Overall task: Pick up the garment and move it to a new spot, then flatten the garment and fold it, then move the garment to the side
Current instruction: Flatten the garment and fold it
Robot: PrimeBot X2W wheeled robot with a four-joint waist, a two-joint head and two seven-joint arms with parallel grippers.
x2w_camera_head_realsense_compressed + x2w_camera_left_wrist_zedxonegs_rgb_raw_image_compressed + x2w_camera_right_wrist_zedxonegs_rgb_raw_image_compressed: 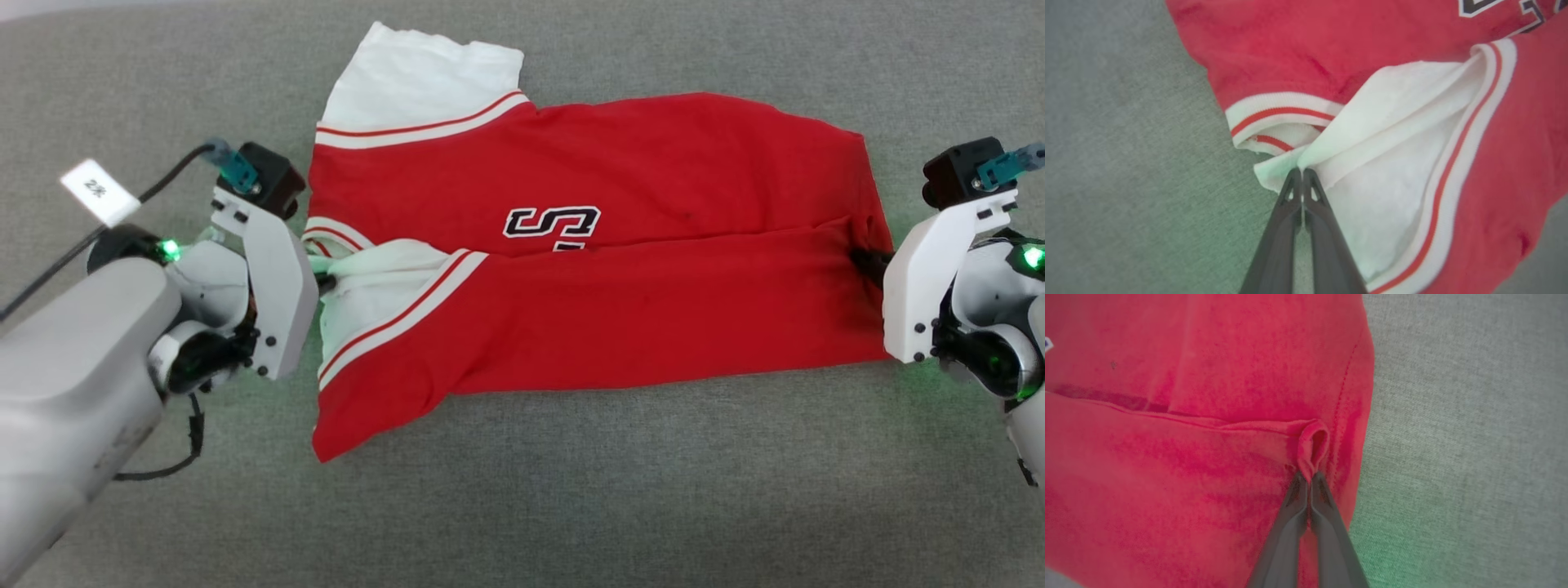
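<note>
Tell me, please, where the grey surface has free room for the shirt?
The widest bare grey surface is the strip along the near edge of the garment. Another free strip lies beyond its far edge. Crowded: both ends, where the left gripper pinches its white cloth and the right gripper pinches its red edge.

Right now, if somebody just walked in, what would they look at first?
The big red garment lies half folded in the middle of the grey surface, a white sleeve poking out at its far left corner. The left gripper pinches white cloth at its left end, and the right gripper pinches a red fold at its right end.
</note>
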